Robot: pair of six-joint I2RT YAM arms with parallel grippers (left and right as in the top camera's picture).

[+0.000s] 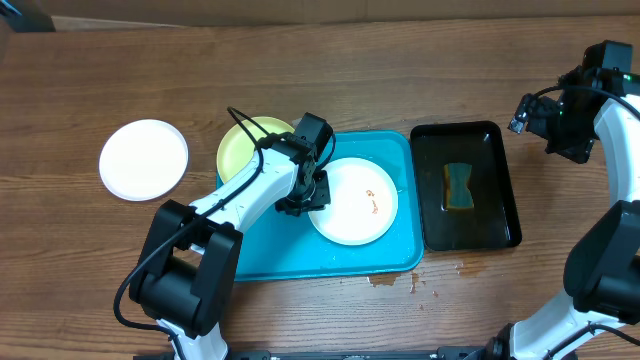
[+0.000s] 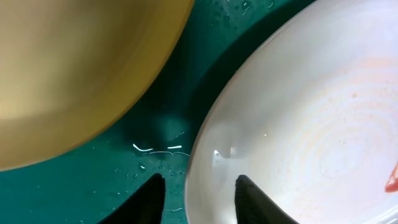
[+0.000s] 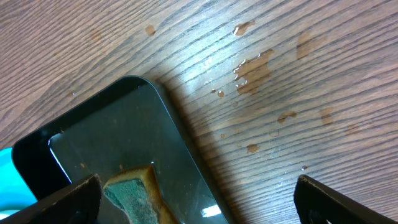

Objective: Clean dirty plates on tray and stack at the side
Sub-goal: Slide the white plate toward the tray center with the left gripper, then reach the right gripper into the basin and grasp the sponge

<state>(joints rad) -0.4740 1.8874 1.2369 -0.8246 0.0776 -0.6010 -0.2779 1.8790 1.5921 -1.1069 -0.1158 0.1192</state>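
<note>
White and clean-looking, one plate (image 1: 143, 159) sits on the tabletop (image 1: 100, 60) left of the blue tray (image 1: 300, 255), maybe done, while the yellow-green plate (image 1: 245, 145) and smeared white plate (image 1: 355, 205) on the tray wait, with the left gripper (image 2: 199, 196) spread across the smeared one's rim.

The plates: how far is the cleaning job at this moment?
Looks done: one white plate lies on the table beside the tray, no smear visible. In hand: the left gripper, open, straddles the rim of the smeared white plate on the tray. Left: that plate and the yellow-green plate are not yet stacked; the sponge lies in the black tray, the right gripper open.
</note>
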